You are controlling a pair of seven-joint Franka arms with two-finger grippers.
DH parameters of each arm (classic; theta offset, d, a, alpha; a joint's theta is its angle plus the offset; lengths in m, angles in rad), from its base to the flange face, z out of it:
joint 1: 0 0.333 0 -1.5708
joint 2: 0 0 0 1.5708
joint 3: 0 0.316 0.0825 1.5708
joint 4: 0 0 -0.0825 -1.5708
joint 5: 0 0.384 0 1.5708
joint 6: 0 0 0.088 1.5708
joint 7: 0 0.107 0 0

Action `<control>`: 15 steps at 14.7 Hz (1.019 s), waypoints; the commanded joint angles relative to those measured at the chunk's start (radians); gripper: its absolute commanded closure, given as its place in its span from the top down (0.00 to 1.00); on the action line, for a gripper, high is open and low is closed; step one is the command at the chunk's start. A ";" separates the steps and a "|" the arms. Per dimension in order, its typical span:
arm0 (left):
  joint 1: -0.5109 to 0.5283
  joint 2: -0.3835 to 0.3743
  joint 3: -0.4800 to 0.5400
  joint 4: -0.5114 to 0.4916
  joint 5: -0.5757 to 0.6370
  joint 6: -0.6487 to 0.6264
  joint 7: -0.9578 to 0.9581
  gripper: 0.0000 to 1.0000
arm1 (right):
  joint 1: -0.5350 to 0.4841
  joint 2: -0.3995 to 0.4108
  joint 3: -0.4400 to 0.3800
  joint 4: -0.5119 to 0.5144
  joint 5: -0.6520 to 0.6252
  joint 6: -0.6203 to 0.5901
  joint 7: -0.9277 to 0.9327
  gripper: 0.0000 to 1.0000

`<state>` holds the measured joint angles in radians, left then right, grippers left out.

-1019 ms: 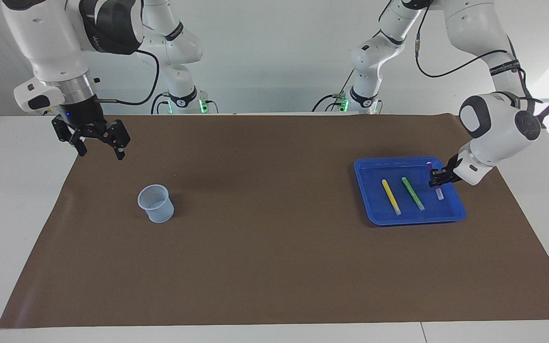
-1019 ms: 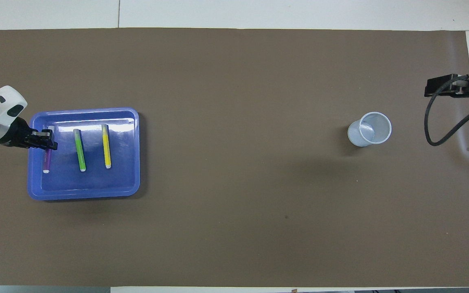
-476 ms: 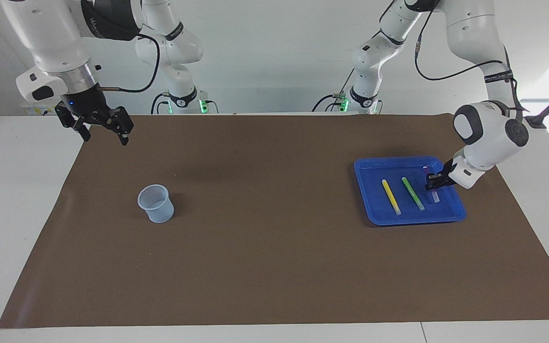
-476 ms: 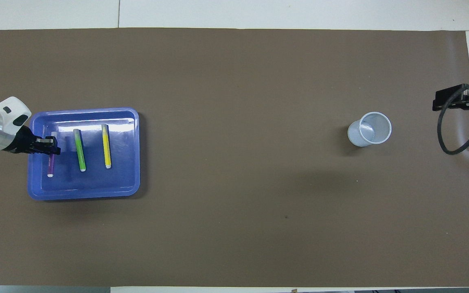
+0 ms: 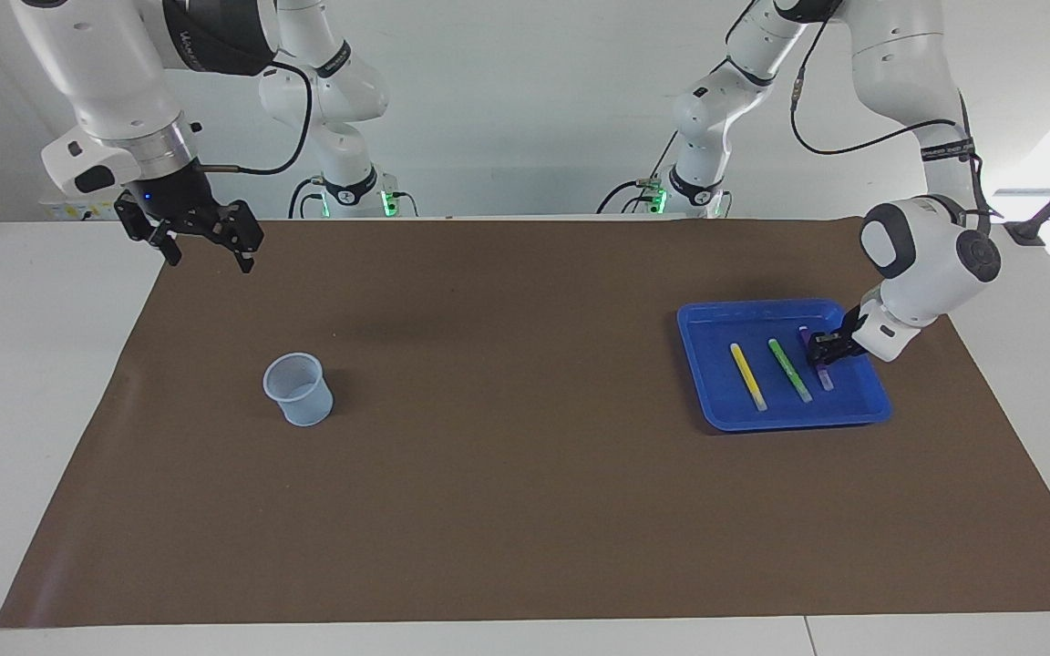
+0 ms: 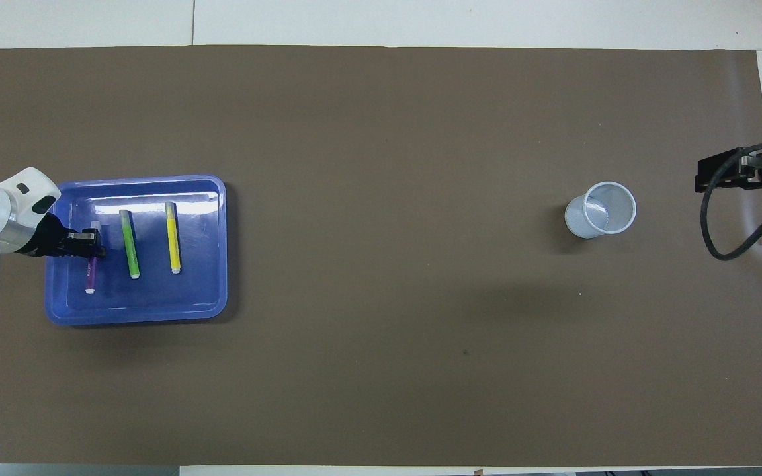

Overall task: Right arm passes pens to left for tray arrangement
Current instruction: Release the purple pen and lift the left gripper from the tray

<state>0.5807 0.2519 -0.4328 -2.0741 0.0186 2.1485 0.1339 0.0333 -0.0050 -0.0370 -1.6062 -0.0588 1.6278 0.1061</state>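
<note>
While my left gripper (image 5: 822, 350) sits low in the blue tray (image 5: 707, 383) at the purple pen (image 6: 91, 276), whether it clasps or frees it I cannot tell. Beside it in the tray lie the green pen (image 5: 789, 370) and the yellow pen (image 5: 747, 375). My right gripper (image 5: 206, 246) waits spread wide, up over the mat's corner, well apart from the pale-blue cup (image 5: 299, 389).
</note>
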 commanded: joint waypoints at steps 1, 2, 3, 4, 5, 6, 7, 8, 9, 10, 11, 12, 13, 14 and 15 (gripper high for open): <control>0.013 -0.017 -0.004 -0.023 0.018 0.025 -0.013 1.00 | -0.003 -0.007 0.006 0.005 0.002 -0.022 -0.025 1.00; 0.011 -0.017 -0.004 -0.021 0.018 0.025 -0.013 1.00 | -0.001 -0.007 0.006 0.005 0.002 -0.025 -0.025 1.00; 0.013 -0.017 -0.004 -0.018 0.018 0.024 -0.013 1.00 | -0.003 -0.006 0.006 0.006 0.002 -0.025 -0.031 1.00; 0.013 -0.017 -0.004 -0.017 0.018 0.022 -0.013 1.00 | -0.003 -0.006 0.006 0.005 0.004 -0.025 -0.031 1.00; 0.013 -0.016 -0.004 -0.015 0.018 0.021 -0.013 1.00 | -0.003 -0.006 0.005 0.006 0.004 -0.023 -0.031 1.00; 0.013 -0.016 -0.004 -0.014 0.018 0.019 -0.013 1.00 | -0.003 -0.006 0.005 0.006 0.004 -0.020 -0.031 1.00; 0.013 -0.016 -0.004 -0.011 0.018 0.016 -0.013 1.00 | -0.003 -0.006 0.006 0.006 0.004 -0.022 -0.031 1.00; 0.013 -0.016 -0.004 -0.001 0.018 0.010 -0.014 1.00 | -0.003 -0.007 0.006 0.006 0.002 -0.023 -0.031 1.00; 0.011 -0.016 -0.004 0.023 0.018 -0.016 -0.016 1.00 | -0.003 -0.010 0.006 0.005 0.004 -0.025 -0.031 1.00; 0.004 -0.016 -0.006 0.051 0.017 -0.047 -0.020 1.00 | -0.003 -0.013 0.005 0.005 0.004 -0.026 -0.031 1.00; -0.004 -0.014 -0.006 0.071 0.017 -0.065 -0.022 1.00 | -0.003 -0.013 0.005 0.005 0.004 -0.026 -0.031 1.00; -0.015 -0.016 -0.006 0.072 0.017 -0.067 -0.020 1.00 | -0.003 -0.013 0.005 0.005 0.004 -0.025 -0.031 1.00; -0.019 -0.019 -0.007 0.077 0.017 -0.067 -0.020 1.00 | -0.004 -0.013 0.005 0.005 0.004 -0.025 -0.031 1.00; -0.024 -0.026 -0.012 0.078 0.017 -0.062 -0.020 1.00 | -0.003 -0.013 0.005 0.005 0.004 -0.026 -0.031 1.00; -0.041 -0.028 -0.012 0.085 0.017 -0.064 -0.022 1.00 | -0.003 -0.015 0.006 0.005 0.004 -0.029 -0.031 1.00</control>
<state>0.5701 0.2424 -0.4476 -2.0000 0.0186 2.1078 0.1332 0.0352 -0.0091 -0.0339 -1.6038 -0.0588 1.6174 0.1049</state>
